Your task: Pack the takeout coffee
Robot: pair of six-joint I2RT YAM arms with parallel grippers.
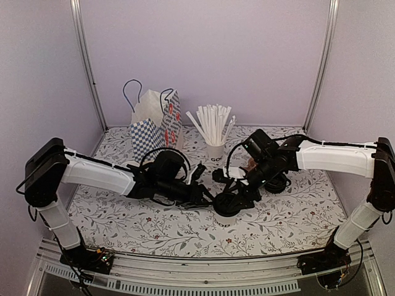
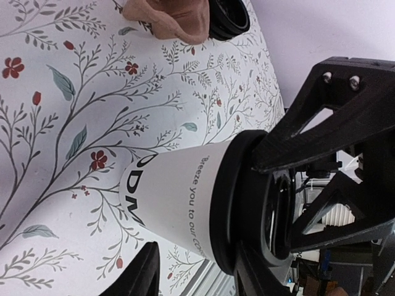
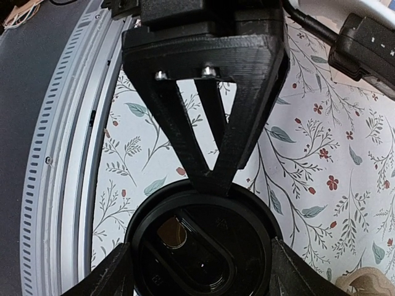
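Early stage, nothing packed yet. Coffee (image 1: 224,214) upright on table (image 1: 123,228), front centre between the arms, well apart from bag (image 1: 154,120) at back left. Lid (image 3: 200,246) on cup.

Right gripper (image 3: 207,277) down from above: fingers (image 3: 114,277) against the lid rim on both sides, fairly wide, reads as a grip on lid.

Left gripper (image 2: 199,274) in from the side at cup body: fingers (image 2: 141,274) beside it, partly open. Contact unclear, not holding.

Cup base looks seated on table, not lifted.

Left to do, as a judgement: secure hold, lift, carry to bag, lower in upright, release. Bag mouth hard to judge from top view.

Risks: lifting by lid alone could pop it off. Straw cup (image 1: 215,148) stands near the route to bag.
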